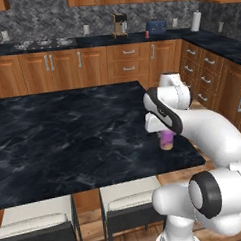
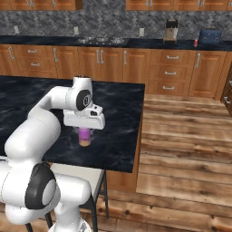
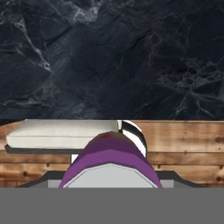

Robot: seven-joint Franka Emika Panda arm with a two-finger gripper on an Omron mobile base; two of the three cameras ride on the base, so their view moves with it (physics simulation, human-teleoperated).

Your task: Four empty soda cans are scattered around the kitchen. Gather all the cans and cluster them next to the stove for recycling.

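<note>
A coffee machine (image 1: 119,25), toaster (image 1: 156,26) and paper towel roll (image 1: 196,21) stand on the back counter; stools (image 1: 128,204) sit under the island (image 1: 68,135).

Kitchen: wood cabinets (image 1: 64,65), stove (image 1: 43,44), marbled island counter (image 1: 68,135).

Two soda cans: one purple-pink (image 1: 166,139) in the gripper, one red (image 1: 147,34) far back. Two stools (image 1: 128,204). One coffee machine (image 1: 119,25), one toaster (image 1: 156,26), one stove (image 1: 43,44).

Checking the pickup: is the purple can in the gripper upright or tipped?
Upright: the purple can is held in the gripper off the island counter, directly under the end effector.
</note>
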